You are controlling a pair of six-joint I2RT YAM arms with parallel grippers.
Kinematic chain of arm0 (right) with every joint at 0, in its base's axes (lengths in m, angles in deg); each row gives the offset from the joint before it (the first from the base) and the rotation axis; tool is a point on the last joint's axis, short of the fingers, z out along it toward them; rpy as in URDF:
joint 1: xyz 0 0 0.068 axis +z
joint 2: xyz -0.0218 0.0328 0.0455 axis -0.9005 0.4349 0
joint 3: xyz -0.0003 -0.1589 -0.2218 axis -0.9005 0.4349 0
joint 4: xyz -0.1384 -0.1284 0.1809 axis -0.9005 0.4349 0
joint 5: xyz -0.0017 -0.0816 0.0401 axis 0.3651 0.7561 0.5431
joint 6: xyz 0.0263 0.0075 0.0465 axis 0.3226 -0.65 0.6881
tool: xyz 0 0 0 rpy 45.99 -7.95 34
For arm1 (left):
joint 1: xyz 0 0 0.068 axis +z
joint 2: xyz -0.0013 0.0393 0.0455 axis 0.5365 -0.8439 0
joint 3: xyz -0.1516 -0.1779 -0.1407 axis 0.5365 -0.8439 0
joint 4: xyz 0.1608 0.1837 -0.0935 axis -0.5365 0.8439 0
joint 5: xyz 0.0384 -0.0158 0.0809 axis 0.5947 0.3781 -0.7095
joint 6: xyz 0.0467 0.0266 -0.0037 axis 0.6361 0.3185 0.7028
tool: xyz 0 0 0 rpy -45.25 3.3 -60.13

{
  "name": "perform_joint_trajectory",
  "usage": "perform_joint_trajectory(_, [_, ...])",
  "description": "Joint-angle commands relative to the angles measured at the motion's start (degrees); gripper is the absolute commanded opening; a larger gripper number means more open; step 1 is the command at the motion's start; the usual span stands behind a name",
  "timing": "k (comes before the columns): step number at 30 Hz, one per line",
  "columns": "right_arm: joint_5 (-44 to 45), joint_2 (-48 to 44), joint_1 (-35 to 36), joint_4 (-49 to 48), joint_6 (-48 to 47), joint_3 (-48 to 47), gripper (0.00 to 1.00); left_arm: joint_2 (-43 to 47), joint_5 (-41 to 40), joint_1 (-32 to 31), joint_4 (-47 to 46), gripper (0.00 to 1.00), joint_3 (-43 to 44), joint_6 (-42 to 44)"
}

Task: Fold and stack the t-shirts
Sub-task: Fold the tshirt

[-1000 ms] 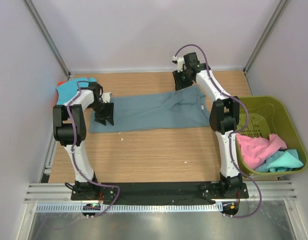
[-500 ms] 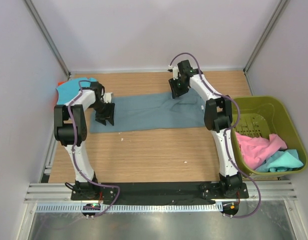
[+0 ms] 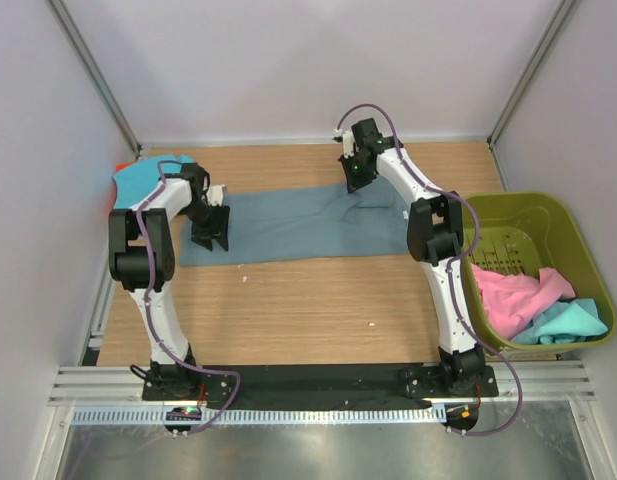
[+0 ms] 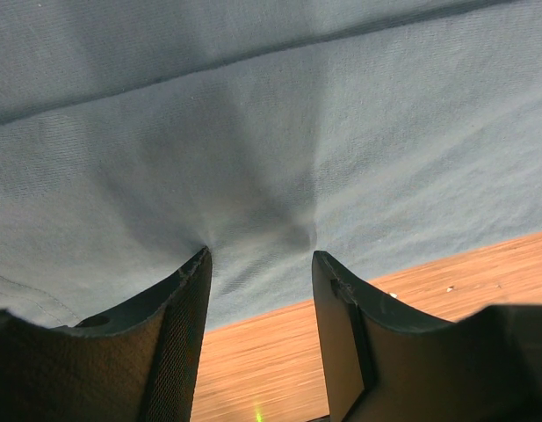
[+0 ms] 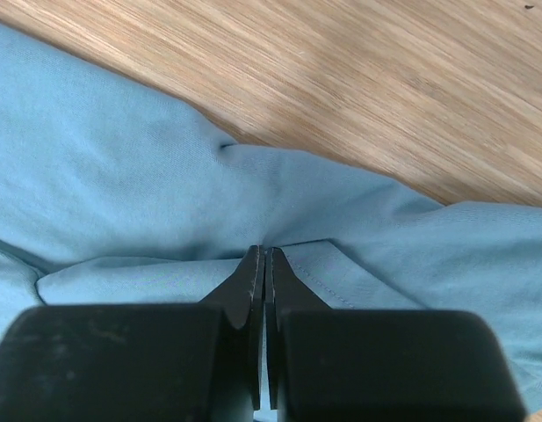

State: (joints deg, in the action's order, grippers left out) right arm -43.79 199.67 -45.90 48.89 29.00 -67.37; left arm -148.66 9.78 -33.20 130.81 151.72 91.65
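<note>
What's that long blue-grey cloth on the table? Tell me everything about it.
The blue-grey shirt is soft, plain cloth, spread flat in a long band across the wooden table, with a small white label near its right end. The jaws of the right arm are shut, pinching a fold at its far edge; those of the left arm stand open, pressing its left end.

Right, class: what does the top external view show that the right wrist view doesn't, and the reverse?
Only the top view: the olive-green plastic basket holding a pink cloth shirt and a turquoise cloth shirt, and the left tool. Only the wrist view: the right tool shut, pinching a hem fold. Both: the slate blue-grey cloth t-shirt on the wooden table.
</note>
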Motion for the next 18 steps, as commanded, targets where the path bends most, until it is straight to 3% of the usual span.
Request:
perform_joint_trajectory(1, [0.82, -1.54, 0.39, -0.97, -0.32, -2.26, 0.02, -3.62, 1.01, -0.74, -2.84, 0.51, -0.84, 0.02])
perform_joint_trajectory(13, [-1.90, -4.36, 2.24, -3.26, -0.84, -5.69, 0.03, -4.05, 1.10, -0.92, -2.67, 0.51, -0.49, -0.06])
perform_joint_trajectory(16, [-1.99, -3.22, 2.85, -3.00, -1.37, -5.25, 0.21, -4.06, 1.10, -1.00, -2.67, 0.51, -0.23, 0.02])
perform_joint_trajectory(17, [-1.56, -3.04, 3.03, -3.17, -1.29, -5.77, 0.34, -3.88, 1.01, -1.00, -2.58, 0.51, -0.14, 0.02])
perform_joint_trajectory(18, [-0.77, -2.95, 3.12, -3.35, -1.11, -5.95, 0.40, -3.88, 0.92, -1.00, -2.49, 0.51, -0.22, -0.06])
